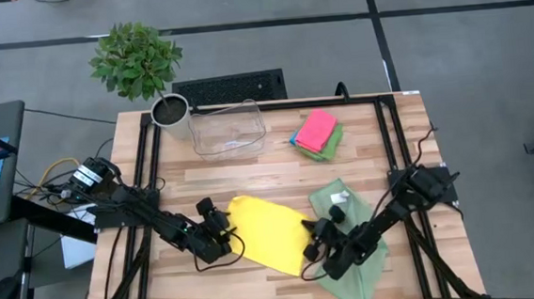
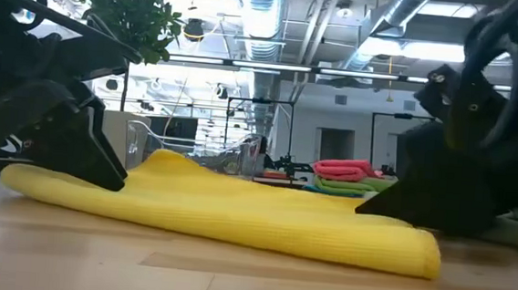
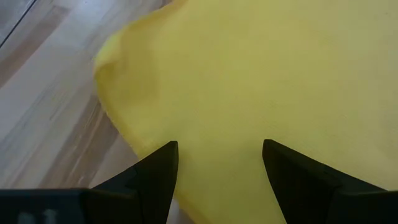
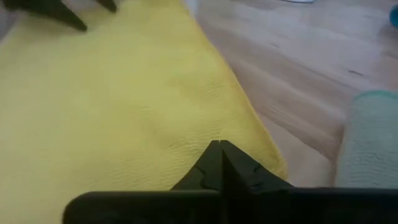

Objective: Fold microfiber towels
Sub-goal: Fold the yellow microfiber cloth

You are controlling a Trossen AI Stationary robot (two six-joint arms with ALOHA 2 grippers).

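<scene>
Two grippers (image 1: 219,240) (image 1: 314,250) flank yellow towel (image 1: 268,229) edges.

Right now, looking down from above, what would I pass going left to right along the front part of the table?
Left hand → yellow towel → right hand → sage green towel.

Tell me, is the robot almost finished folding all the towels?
Not yet. Done: a folded stack with pink on top sits near the clear bin. In hand: the yellow towel lies partly folded, the left gripper open at one edge, the right gripper shut at the other. Left: the pale green towel waits under the right arm.
</scene>
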